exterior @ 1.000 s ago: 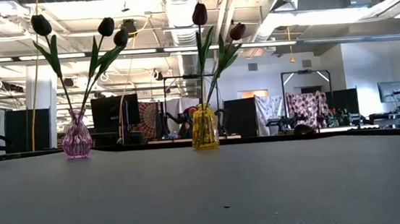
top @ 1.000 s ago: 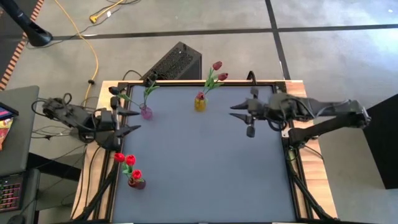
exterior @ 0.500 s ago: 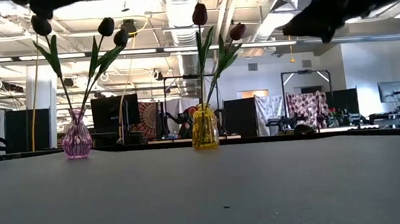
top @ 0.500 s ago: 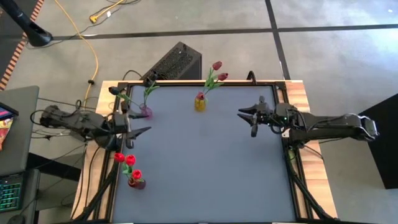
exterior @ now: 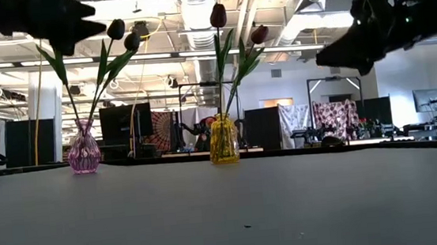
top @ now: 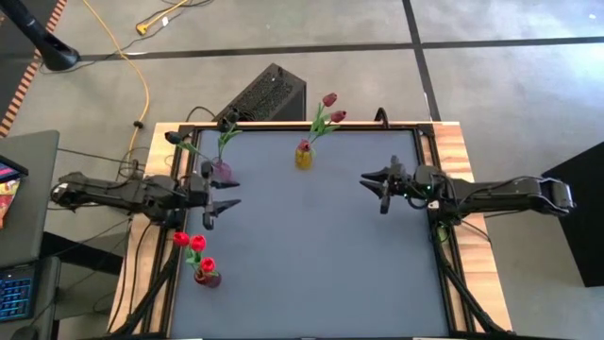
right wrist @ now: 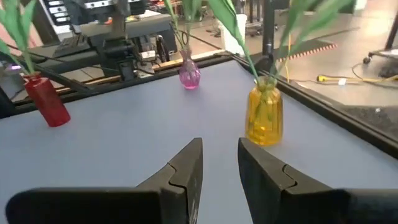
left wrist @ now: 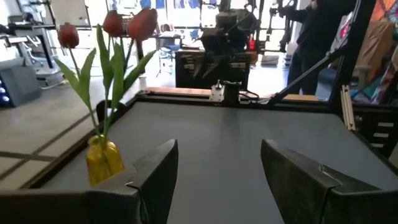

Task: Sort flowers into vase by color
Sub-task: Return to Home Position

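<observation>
Three vases stand upright on the grey table, each holding tulips by their stems. A pink vase (top: pixel 222 171) at the far left holds near-black flowers (exterior: pixel 116 28). Maroon flowers (exterior: pixel 218 15) stand in a yellow vase (top: pixel 303 157) at the far middle. A dark red vase (top: pixel 207 277) at the near left holds bright red flowers (top: pixel 193 247). My left gripper (top: pixel 229 193) hovers open just near of the pink vase, pointing level toward the table's right. My right gripper (top: pixel 366 179) hovers at the right with a narrow gap, pointing left, nothing between its fingers (right wrist: pixel 186 165).
The middle and near right of the table (top: pixel 321 255) are bare. A black box (top: pixel 269 94) sits on the floor beyond the far edge. Dark frame rails (top: pixel 444 255) run along the table's sides. A yellow cable (top: pixel 142 85) lies on the floor at the far left.
Both grippers have come down toward the table, entering the low view from above. My left gripper has also gone toward the table's right, to just near of the pink vase. My right gripper has sunk, rolled and levelled out. The vases and flowers have kept still.
</observation>
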You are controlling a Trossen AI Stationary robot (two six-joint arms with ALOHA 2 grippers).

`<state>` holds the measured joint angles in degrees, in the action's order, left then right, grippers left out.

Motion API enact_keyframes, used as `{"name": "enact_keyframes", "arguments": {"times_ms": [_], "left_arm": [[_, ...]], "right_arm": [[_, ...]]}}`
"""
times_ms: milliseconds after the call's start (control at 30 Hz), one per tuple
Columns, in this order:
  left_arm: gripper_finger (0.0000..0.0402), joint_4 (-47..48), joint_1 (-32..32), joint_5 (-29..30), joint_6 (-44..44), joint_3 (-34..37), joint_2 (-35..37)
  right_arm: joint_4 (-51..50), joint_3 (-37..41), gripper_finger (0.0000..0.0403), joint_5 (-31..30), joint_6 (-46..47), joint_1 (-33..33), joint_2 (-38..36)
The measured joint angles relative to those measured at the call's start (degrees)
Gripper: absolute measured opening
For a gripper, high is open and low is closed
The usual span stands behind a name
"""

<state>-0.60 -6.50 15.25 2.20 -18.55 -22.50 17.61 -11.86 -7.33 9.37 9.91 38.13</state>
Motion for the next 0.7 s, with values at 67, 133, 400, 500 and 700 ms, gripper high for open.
{"name": "enact_keyframes", "arguments": {"times_ms": [67, 133, 400, 500, 700], "left_arm": [[0.0219, -2.2, 0.0, 0.0, 0.5, 2.1, 0.1], [0.0219, -4.3, 0.0, 0.0, 1.0, 3.9, 0.0], [0.0219, -10.0, 0.0, 0.0, 3.0, 9.0, 0.1], [0.0219, -9.8, 0.0, -1.1, 3.1, 9.9, 0.2], [0.0219, -12.2, 0.0, -1.8, 3.5, 12.3, 1.8]], "right_arm": [[1.6, 1.4, 0.0127, 0.0, 0.7, 0.4, 0.0], [3.2, 2.6, 0.0127, 0.0, 0.9, 0.8, 0.0], [1.4, 3.1, 0.0127, 0.0, 0.8, 2.3, 0.0], [0.4, 3.1, 0.0127, 0.5, 0.3, 3.5, 0.0], [1.0, 3.1, 0.0127, 8.5, -0.5, 6.9, 0.0]]}}
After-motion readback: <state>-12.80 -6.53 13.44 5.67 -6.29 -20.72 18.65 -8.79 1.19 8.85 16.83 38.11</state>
